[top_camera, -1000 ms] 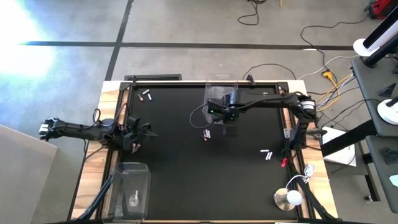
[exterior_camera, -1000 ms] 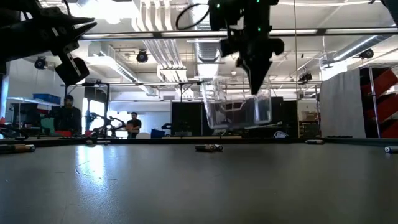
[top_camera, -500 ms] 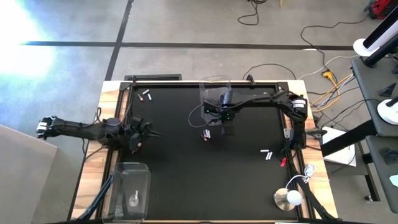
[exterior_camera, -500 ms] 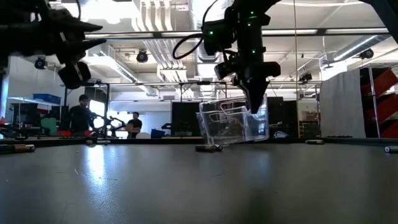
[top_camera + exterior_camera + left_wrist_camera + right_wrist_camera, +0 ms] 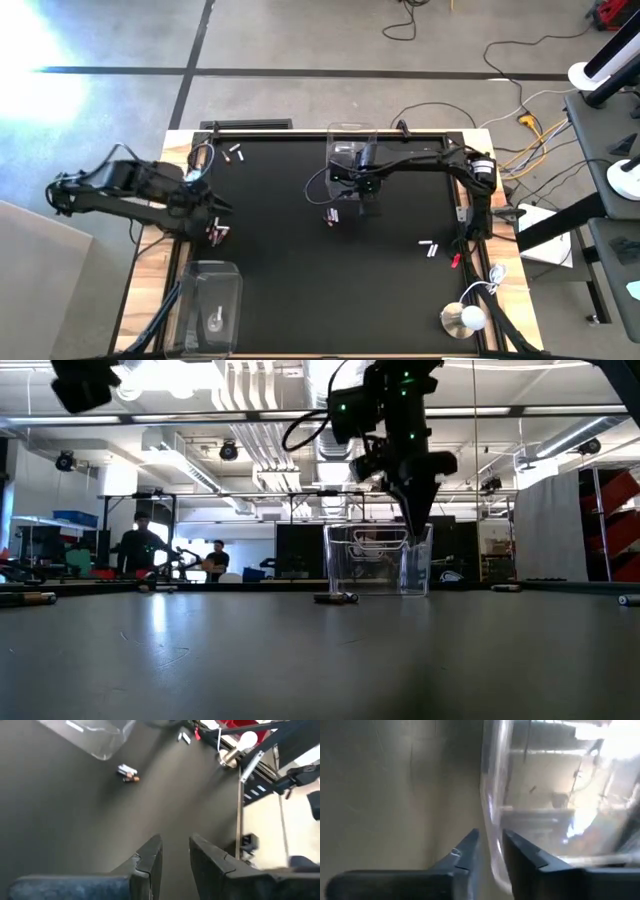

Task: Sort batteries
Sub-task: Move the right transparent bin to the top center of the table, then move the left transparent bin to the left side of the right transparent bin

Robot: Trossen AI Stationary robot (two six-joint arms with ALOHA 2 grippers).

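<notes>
Right gripper (image 5: 415,532) up at the far middle of the counter (image 5: 300,290), down over the rim of a clear bin (image 5: 370,560). Fingers spread a little, one on each side of the bin's wall, wall in the gap. Bin upright on the counter, close to the far edge.

Left gripper (image 5: 175,845) above the counter's left edge, fingers a little apart, nothing between them.

Batteries all over the counter:
- a few lying side by side near the middle, just in front of the clear bin
- three more (image 5: 235,153) in the far left corner
- three white ones (image 5: 430,248) near the right edge, with a red clip or tag just beside them

Second clear bin (image 5: 205,285) at the near left corner.

Two people (image 5: 140,550) far off in the room behind the counter.
</notes>
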